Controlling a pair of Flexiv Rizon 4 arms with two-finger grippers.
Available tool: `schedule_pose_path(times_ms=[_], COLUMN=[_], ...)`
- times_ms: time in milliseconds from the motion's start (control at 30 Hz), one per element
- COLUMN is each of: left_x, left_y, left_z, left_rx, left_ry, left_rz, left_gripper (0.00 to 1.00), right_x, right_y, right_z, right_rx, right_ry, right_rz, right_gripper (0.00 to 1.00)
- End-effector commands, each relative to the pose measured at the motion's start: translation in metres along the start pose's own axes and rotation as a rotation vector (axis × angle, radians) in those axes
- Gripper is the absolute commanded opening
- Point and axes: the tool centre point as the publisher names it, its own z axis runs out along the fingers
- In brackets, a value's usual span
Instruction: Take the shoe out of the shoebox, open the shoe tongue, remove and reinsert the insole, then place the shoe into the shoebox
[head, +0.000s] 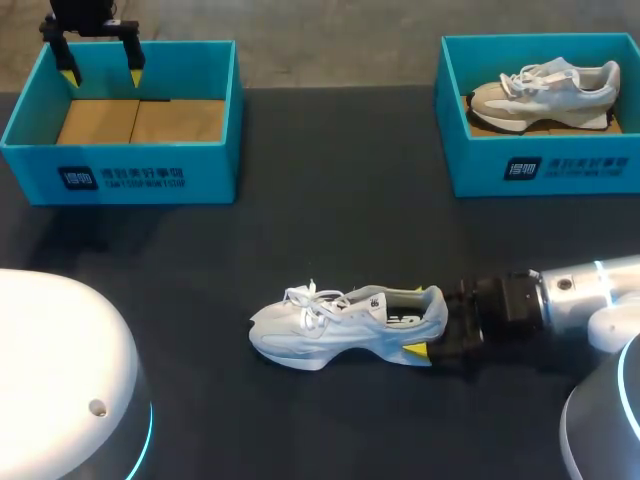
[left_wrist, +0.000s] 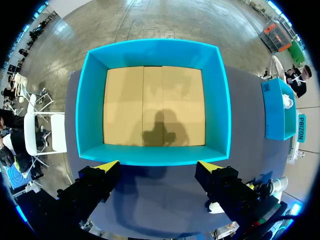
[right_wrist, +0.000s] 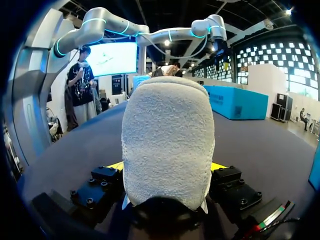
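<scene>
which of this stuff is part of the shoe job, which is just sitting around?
In the job:
- white shoe, on the table outside any box
- right gripper, shut on its heel
- empty shoebox, far left
- left gripper, open above that box

Lying about:
- second shoebox, far right
- beige shoe inside it

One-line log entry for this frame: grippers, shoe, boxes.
left gripper: open, above empty left shoebox | right gripper: shut on white shoe heel, shoe on table | right shoebox: beige shoe inside
</scene>
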Motion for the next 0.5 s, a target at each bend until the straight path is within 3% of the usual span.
schedule_pose_path(times_ms=[33,500], left_x=[0.0000,0.0000], left_y=[0.0001,0.0001], left_z=[0.0000,0.0000], left_rx=[0.000,0.000], left_ry=[0.000,0.000], left_rz=[0.000,0.000], left_gripper=[1.00,1.00], right_x=[0.0000,0.0039], right_y=[-0.0022,-0.0018], right_z=[0.0033,-0.0023], right_rx=[0.000,-0.020], right_ry=[-0.001,0.012], right_rz=[-0.002,-0.011], right_gripper=[0.00,0.00])
